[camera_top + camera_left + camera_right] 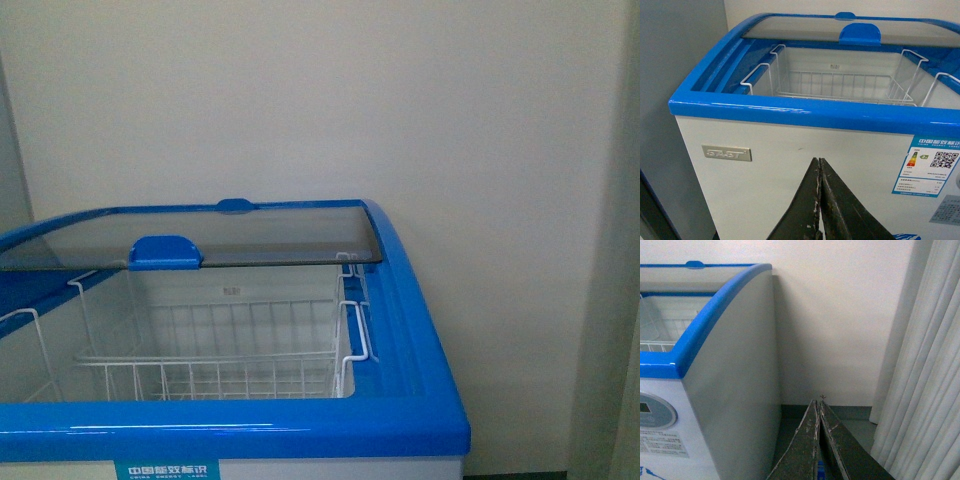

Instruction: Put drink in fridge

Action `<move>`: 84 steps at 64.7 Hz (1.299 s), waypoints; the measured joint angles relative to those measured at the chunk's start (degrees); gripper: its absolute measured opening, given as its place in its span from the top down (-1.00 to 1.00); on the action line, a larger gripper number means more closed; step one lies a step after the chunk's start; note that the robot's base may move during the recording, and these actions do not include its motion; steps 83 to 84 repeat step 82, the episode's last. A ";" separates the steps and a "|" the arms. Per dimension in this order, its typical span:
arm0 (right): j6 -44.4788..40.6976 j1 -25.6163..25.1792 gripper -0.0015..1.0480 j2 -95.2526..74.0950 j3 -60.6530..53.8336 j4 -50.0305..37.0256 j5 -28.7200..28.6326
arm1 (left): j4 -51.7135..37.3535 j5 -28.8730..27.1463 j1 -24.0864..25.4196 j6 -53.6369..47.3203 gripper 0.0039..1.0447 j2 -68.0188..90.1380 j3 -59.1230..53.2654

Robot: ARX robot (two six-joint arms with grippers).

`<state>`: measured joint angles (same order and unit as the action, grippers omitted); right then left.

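The chest freezer (400,400) that serves as the fridge stands against the wall with its near half uncovered: the curved glass sliding lid (250,235) sits pushed toward the back of the freezer, its blue handle (165,253) resting at the lid's front edge, above the open well. Inside the freezer a white wire basket (210,365) hangs from the blue rim, and as far as its visible part shows there is nothing in it; no bottle lies in the wires or on the freezer floor seen through them. The drink itself appears in none of the three views, so I cannot say where it is. The left gripper (820,162) hangs in front of the freezer's white front wall, below the rim and near the grey brand plate (726,153), with its two dark fingers pressed together and nothing between them. The right gripper (818,404) points past the freezer's right side wall toward the floor gap between the freezer and the pale curtain (920,380), its fingers likewise together and bare. My reading is that the opening is ready, while finding, grasping and lowering the bottle into the basket all remain to be done.
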<state>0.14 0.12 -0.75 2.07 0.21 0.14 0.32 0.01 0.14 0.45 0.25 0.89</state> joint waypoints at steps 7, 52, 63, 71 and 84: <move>0.00 0.00 0.94 0.39 0.00 -0.07 -0.13 | 0.00 0.04 0.00 0.00 0.96 0.00 0.00; 0.00 0.00 -0.86 0.44 -0.02 -0.07 -0.15 | 0.00 0.04 0.00 -0.04 -0.84 0.00 0.00; 0.00 0.00 -0.86 0.44 -0.02 -0.07 -0.15 | 0.00 0.04 0.00 -0.04 -0.85 0.00 0.00; 0.00 0.00 -0.86 0.44 -0.02 -0.07 -0.15 | 0.00 0.04 0.00 -0.04 -0.85 0.00 0.00; 0.00 0.00 -0.86 0.44 -0.02 -0.04 -0.15 | 0.00 0.04 0.00 -0.04 -0.85 0.00 0.00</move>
